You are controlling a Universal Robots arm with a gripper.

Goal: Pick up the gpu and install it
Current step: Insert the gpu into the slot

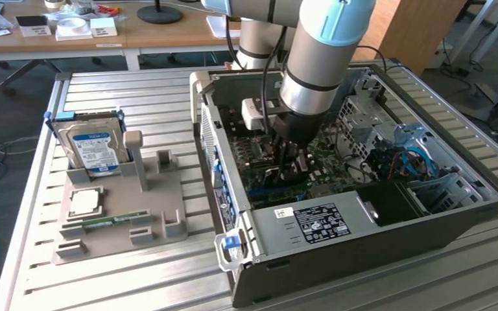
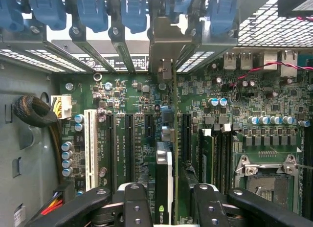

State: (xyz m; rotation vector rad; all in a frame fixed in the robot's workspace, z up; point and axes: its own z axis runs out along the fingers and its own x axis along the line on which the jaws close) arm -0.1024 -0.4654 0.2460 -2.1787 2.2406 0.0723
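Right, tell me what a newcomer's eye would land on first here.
The arm plunges into the open PC case at the exterior view's right. In the wrist view, the gpu stands edge-on over the motherboard, with the open jaws of the gripper either side of it. On the exterior view's left, a blue-labelled hard drive stands upright in a grey holder.
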